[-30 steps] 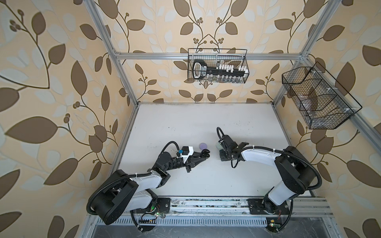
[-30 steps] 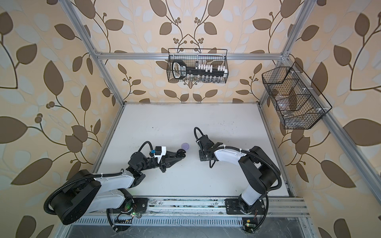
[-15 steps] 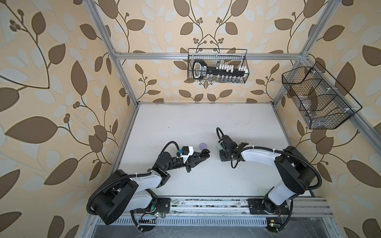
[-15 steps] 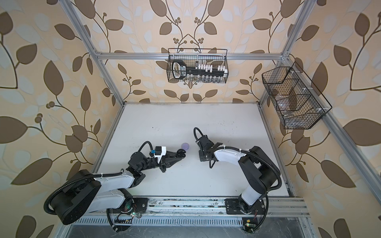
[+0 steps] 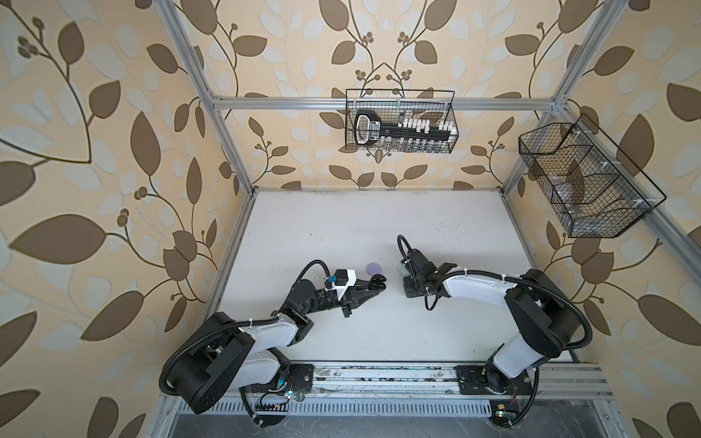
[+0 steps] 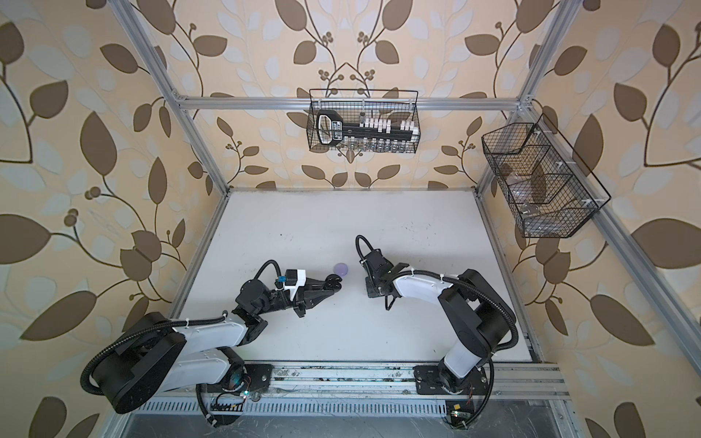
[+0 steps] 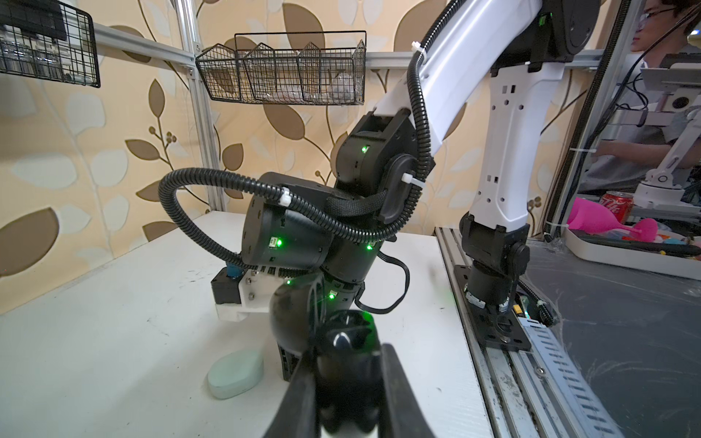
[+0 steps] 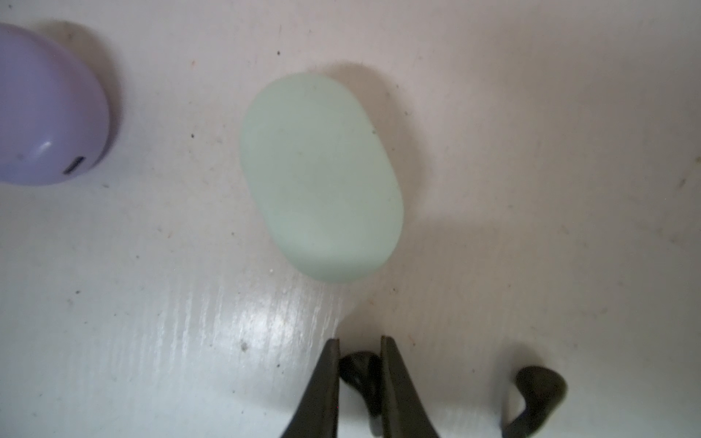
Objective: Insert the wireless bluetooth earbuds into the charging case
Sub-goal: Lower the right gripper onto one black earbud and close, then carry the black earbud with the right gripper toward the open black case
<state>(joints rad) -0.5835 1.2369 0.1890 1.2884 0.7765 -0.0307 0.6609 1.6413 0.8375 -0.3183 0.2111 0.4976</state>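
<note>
Right wrist view: right pincer (image 8: 359, 343) squeezes a tiny black earbud (image 8: 358, 369), probably light, hard, slippery; hold its stem. Left pincer (image 7: 347, 356) grips the black charging case (image 7: 349, 383).

Our left arm (image 5: 265, 333) stretches low over the surface (image 5: 341, 235) from its base, elbow down and wrist reaching toward the middle. The left claw (image 7: 347, 360) lies nearly level, its jaws clamped on a black case (image 7: 349, 337). Our right arm (image 5: 478, 290) rises from its base, folds at the elbow and reaches inward with the wrist bent steeply, so the right claw (image 8: 359, 352) points down at the surface, jaws set narrow and pinching a black earbud (image 8: 358, 369).
</note>
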